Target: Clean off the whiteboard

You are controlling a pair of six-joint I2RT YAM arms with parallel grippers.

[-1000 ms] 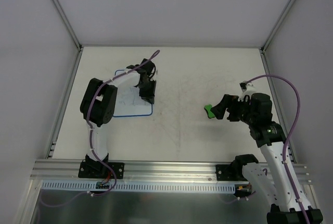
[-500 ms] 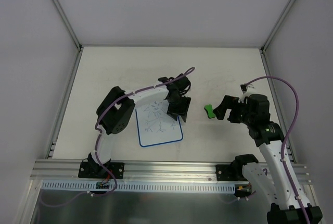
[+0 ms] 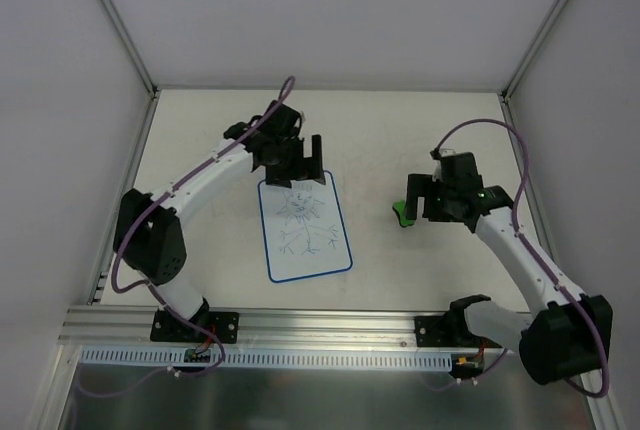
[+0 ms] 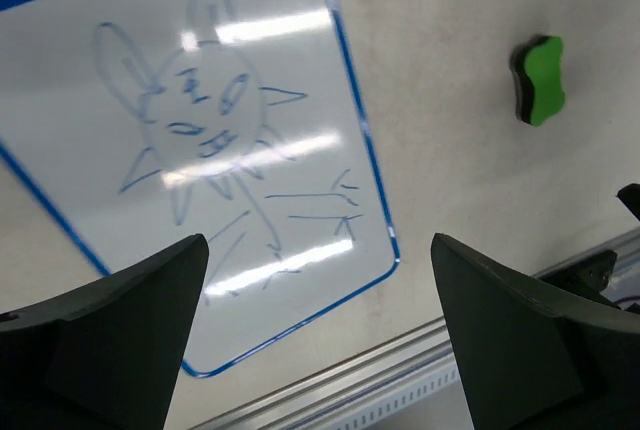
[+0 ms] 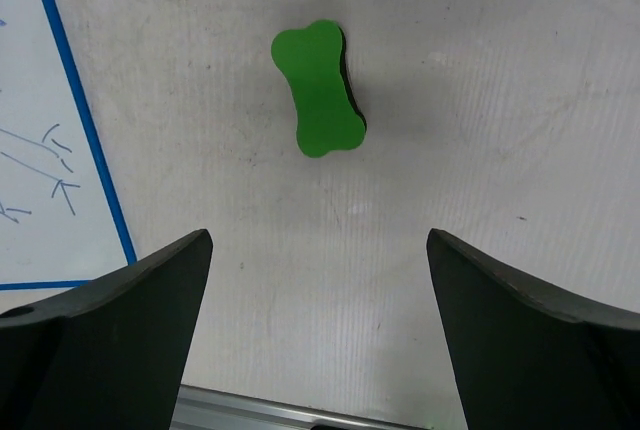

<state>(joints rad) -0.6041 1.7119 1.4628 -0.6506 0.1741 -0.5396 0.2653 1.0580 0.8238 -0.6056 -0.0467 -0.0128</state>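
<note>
One whiteboard [image 3: 305, 229] lies flat on the table [image 3: 380, 140], a blue stick figure with long ears and a round face scribbled across it. One green bone-shaped block [image 3: 401, 213] lies to the right of the board, apart from its blue rim. A metal rail [image 3: 330, 325] runs along the table edge on the board's near side.

There are two arms. The left gripper [image 3: 295, 175] hangs over the far end of the board, and from above its black body hides that edge. Its fingers are spread wide with nothing between them. The right gripper [image 3: 410, 202] is off to the right of the board, above the green block, also spread wide and holding nothing.
</note>
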